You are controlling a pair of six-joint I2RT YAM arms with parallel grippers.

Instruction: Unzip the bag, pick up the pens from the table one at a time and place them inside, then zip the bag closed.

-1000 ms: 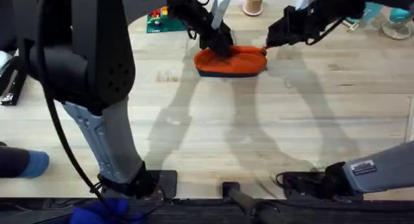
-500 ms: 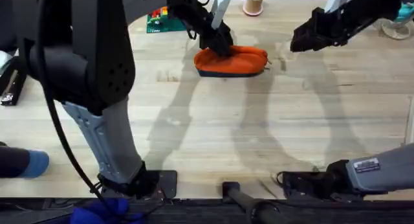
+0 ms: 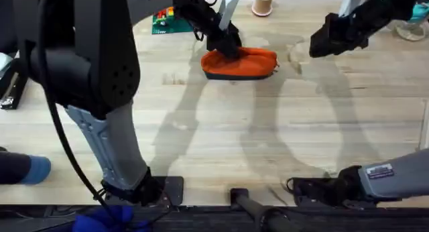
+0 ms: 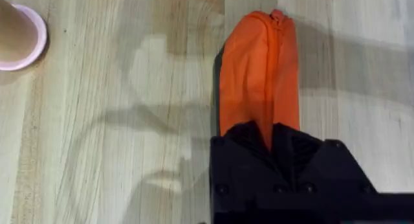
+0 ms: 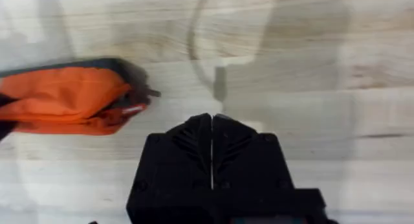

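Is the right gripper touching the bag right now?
Apart. In the right wrist view, bare table lies between the shut right gripper and the bag; the overhead view shows the same gap.

bag (image 3: 239, 63) on table (image 3: 221, 131), far centre

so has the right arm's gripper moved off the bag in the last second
Yes. The right gripper was at the bag's right end, and is now away from it, further right.
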